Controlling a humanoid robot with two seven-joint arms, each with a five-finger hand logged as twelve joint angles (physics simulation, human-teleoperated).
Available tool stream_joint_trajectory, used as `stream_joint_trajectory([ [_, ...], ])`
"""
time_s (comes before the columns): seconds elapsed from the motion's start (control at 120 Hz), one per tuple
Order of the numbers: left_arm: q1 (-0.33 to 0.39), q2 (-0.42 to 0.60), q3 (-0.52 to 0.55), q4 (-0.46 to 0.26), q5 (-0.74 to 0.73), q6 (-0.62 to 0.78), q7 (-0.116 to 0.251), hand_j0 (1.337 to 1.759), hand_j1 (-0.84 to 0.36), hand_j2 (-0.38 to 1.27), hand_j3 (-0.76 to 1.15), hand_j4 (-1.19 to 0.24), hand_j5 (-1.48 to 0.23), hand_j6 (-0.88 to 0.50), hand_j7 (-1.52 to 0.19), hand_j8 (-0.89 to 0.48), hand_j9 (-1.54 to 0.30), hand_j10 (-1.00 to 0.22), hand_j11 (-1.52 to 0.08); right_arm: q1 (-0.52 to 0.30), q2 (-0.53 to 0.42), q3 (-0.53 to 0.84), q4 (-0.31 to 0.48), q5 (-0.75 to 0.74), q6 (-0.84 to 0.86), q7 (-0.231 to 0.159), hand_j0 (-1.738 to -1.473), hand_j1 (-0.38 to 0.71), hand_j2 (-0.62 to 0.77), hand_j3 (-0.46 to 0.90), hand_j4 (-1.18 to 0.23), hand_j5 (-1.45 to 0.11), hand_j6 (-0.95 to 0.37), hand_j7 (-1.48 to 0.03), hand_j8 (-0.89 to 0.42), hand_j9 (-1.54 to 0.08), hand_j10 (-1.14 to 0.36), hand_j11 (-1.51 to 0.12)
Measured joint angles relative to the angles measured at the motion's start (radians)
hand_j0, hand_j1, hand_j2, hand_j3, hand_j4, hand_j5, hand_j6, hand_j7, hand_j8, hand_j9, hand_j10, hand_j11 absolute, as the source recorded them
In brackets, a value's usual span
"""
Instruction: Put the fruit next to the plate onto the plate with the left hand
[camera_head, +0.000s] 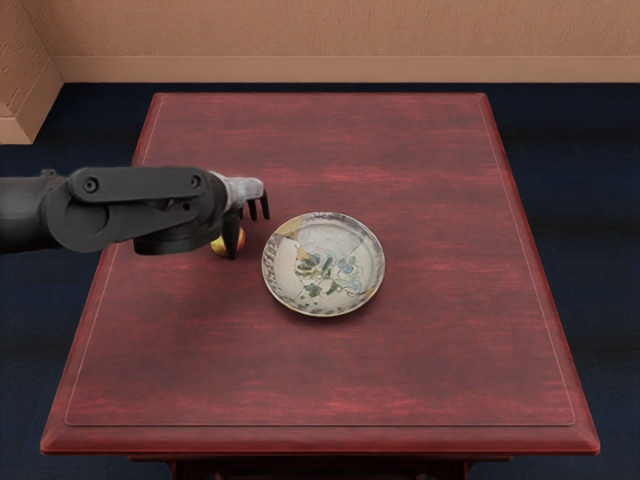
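In the head view, the left robot hand (246, 203) hovered left of centre, fingers (259, 211) loose, holding nothing. The fruit (219, 244) lay on the table (420, 370) just left of the plate (323, 263), half hidden beneath the hand. It was probably light, firm and apt to roll, so best gripped across its widest part.

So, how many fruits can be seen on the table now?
1. One yellow-red fruit lies on the table just left of the plate, partly covered by the left robot hand. More could be hidden under it.
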Motion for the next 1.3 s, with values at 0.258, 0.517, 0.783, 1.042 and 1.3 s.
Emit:
stream_joint_trajectory([
  [0.258, -0.002, 0.003, 0.019, -0.013, -0.018, -0.003, 0.0, 1.658, -0.23, 0.1, 0.0, -0.49, -0.63, -0.49, -0.63, -0.48, -0.63, -0.49, -0.63, 0.0, 0.0, 0.0, 0.0, 0.0, 0.0, 0.0, -1.658, -0.35, 0.0, 0.0, 0.0, 0.0, 0.0, 0.0, 0.0, 0.0, 0.0, 0.0],
  [0.517, -0.002, 0.009, 0.038, -0.015, -0.018, -0.005, 0.001, 1.655, -0.31, 0.23, 0.0, -0.54, -0.69, -0.54, -0.69, -0.53, -0.71, -0.54, -0.7, 0.0, 0.0, 0.0, 0.0, 0.0, 0.0, 0.0, -1.658, -0.35, 0.0, 0.0, 0.0, 0.0, 0.0, 0.0, 0.0, 0.0, 0.0, 0.0],
  [0.783, -0.003, 0.009, 0.047, -0.015, -0.04, -0.007, 0.001, 1.646, -0.36, 0.32, 0.0, -0.63, -0.82, -0.63, -0.81, -0.47, -0.84, -0.52, -0.85, 0.0, 0.0, 0.0, 0.0, 0.0, 0.0, 0.0, -1.658, -0.35, 0.0, 0.0, 0.0, 0.0, 0.0, 0.0, 0.0, 0.0, 0.0, 0.0],
  [1.042, -0.034, 0.012, 0.046, -0.016, -0.109, -0.016, 0.001, 1.65, -0.32, 0.38, 0.0, -0.71, -0.99, -0.67, -0.98, -0.49, -0.97, -0.57, -0.97, 0.0, 0.0, 0.0, 0.0, 0.0, 0.0, 0.0, -1.658, -0.35, 0.0, 0.0, 0.0, 0.0, 0.0, 0.0, 0.0, 0.0, 0.0, 0.0],
  [1.3, -0.161, 0.011, 0.04, -0.036, -0.21, -0.052, 0.001, 1.649, -0.23, 0.21, 0.0, -0.73, -1.07, -0.68, -1.05, -0.5, -1.02, -0.58, -1.03, 0.0, 0.0, 0.0, 0.0, 0.0, 0.0, 0.0, -1.658, -0.35, 0.0, 0.0, 0.0, 0.0, 0.0, 0.0, 0.0, 0.0, 0.0, 0.0],
])
